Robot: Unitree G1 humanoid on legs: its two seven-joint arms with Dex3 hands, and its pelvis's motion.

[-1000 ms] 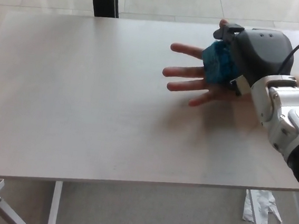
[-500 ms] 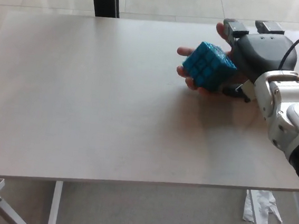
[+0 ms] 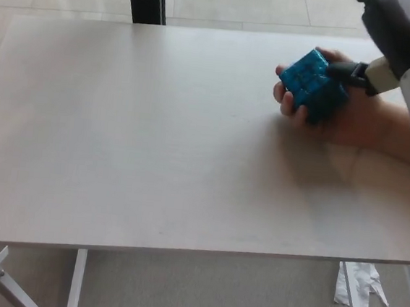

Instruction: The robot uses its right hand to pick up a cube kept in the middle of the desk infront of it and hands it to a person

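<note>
Handing over | cube [image 3: 312, 85] sits in person's hand [image 3: 354, 113] near desk [image 3: 154, 156] far right corner | right robot hand [image 3: 402, 34] mostly cropped, finger state unclear | best: retreat straight up, avoid nudging cube.

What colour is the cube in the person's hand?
The cube is bright blue on every face that shows, with a grid of small squares. The head view shows it.
</note>
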